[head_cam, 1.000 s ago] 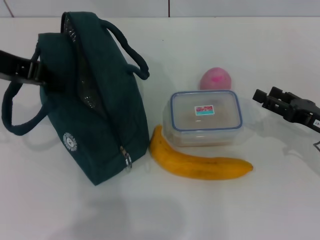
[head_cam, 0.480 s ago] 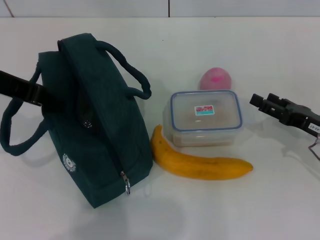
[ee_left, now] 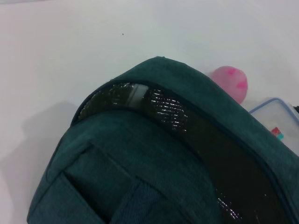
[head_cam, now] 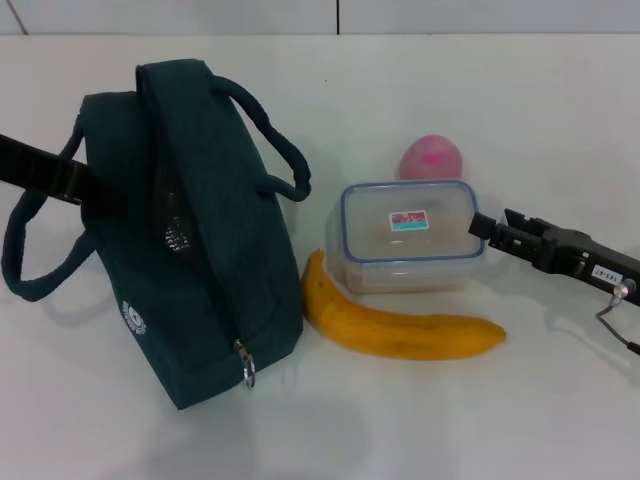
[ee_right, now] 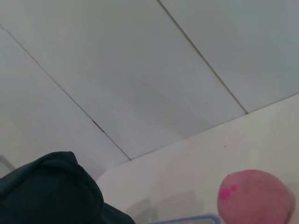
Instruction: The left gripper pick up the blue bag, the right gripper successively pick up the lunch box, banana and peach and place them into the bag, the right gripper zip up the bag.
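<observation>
The left gripper point(head_cam: 100, 192) is clamped on the blue bag point(head_cam: 190, 240), which stands at the left with its mouth open; it should stay steady. Beside the banana point(head_cam: 400, 330) and peach point(head_cam: 432, 158), the lunch box point(head_cam: 408, 236) awaits. The right gripper point(head_cam: 480, 226), whose fingers are open, has moved up to its edge; it should straddle squarely.

Our left arm reaches in from the left edge, its black tool point(head_cam: 95, 192) hidden where it meets dark fabric; our right arm stretches in low from the right, its black tool point(head_cam: 482, 228) level, pointing left.
</observation>
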